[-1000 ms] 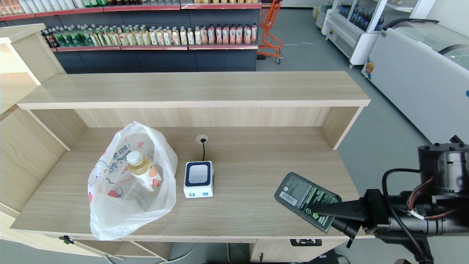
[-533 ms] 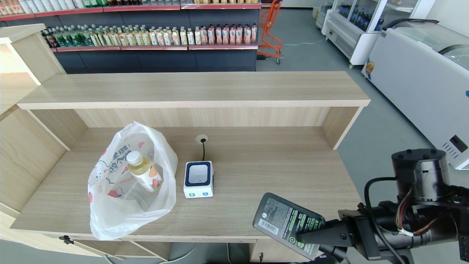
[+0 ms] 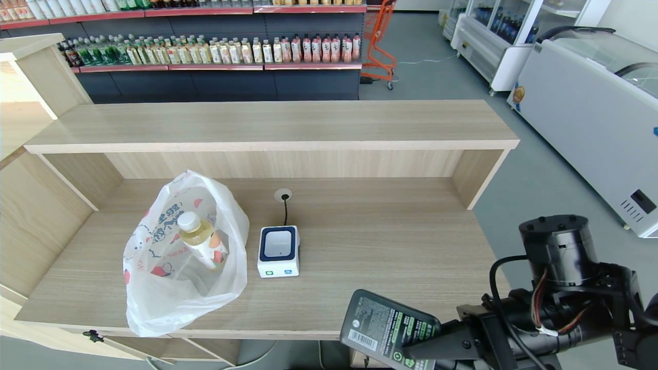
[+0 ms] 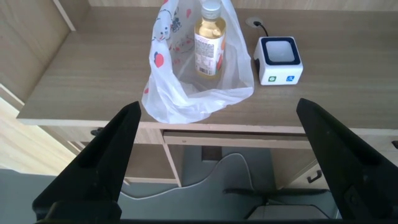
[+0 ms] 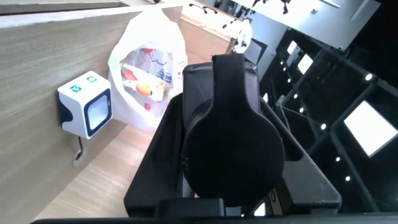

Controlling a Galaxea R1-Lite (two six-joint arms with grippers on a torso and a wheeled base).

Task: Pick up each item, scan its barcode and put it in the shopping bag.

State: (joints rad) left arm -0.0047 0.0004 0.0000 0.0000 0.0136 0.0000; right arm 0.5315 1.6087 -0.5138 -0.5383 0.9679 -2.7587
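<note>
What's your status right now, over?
Right gripper shut on dark flat pouch with green label. Left gripper open. Nothing between pouch and white cube scanner.

My right arm carries a round black joint housing (image 3: 558, 252) with a greyish band round its side and small screws ringed on its flat cap. Beside that housing a thick black cable (image 3: 494, 280) loops out, and thin red, white and brown wires (image 3: 541, 308) bunch just below it. Ahead of the housing, matte black brackets (image 3: 486, 326) narrow into my right pincer (image 3: 411, 354), flat and tapering. My left pincer (image 4: 217, 106) has two long, black, wedge-shaped fingers (image 4: 99, 168).
</note>
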